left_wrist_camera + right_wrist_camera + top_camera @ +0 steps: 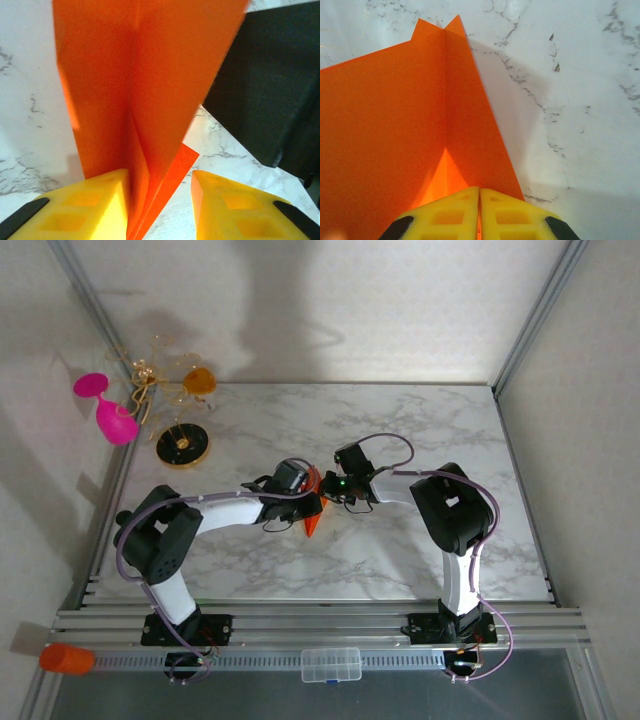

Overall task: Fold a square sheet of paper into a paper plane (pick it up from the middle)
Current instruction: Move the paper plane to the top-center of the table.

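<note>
Several folds are looking done: right fingers (465, 215) are clamping the creased paper plane (395, 125) over the table's (580, 100) middle, left fingers (100, 205) standing apart around it, wing folds likely remaining.

My work table (420, 430) has a white, grey-veined marble-look top; near its far left corner sits a round black disc rimmed in gold (183, 446)
</note>
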Robot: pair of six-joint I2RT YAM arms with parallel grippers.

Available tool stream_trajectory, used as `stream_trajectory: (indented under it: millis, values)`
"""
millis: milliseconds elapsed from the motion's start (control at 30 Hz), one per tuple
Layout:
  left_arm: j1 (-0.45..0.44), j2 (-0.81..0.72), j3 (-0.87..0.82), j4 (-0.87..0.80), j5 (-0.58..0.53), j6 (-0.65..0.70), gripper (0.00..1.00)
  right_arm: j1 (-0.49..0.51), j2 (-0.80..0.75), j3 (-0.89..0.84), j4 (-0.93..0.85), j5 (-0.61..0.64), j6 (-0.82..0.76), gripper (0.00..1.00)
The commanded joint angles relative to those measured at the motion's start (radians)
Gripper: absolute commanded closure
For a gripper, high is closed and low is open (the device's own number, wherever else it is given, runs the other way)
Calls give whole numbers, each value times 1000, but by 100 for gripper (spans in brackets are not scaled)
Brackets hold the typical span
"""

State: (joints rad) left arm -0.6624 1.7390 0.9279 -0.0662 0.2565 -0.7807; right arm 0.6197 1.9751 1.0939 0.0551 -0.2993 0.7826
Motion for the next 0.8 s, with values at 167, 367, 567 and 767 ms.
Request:
stream_trajectory:
  millis: [167, 367, 567, 767]
  values:
    - [-24, 46, 55, -68, -84, 40, 62, -2, 54, -18, -72, 17, 23, 90]
    - [-39, 72, 90, -102, -118, 65, 59, -1, 53, -20, -70, 15, 24, 90]
    - [-42, 84, 107, -134, -148, 90, 57, -3, 53, -23, -70, 15, 23, 90]
    - [-42, 79, 114, -144, -167, 95, 59, -4, 51, -24, -72, 15, 23, 90]
